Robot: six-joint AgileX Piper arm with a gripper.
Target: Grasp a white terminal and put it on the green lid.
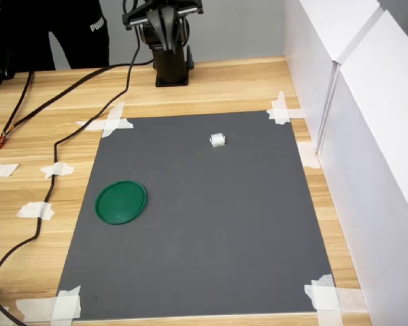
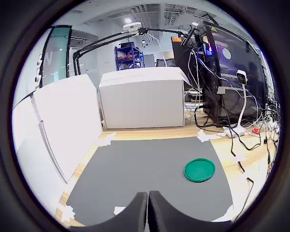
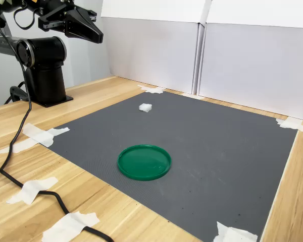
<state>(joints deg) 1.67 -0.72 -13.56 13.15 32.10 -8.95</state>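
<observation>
While raised above its base, arm folded | hand (image 3: 97,36) pinched closed, empty | white terminal (image 3: 145,107) untouched

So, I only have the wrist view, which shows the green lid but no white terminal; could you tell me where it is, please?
Observer: In the first exterior view the white terminal lies on the grey mat, near the mat's edge on the arm base's side, well apart from the green lid.
Operator: Thank you. Is the gripper close to it?
Observer: No. In the second exterior view the gripper hangs high above the table near the arm's base, holding nothing.
Operator: Is anyone nearby?
Observer: Yes, a person in dark clothing stands behind the table at the first exterior view's top left.
</observation>
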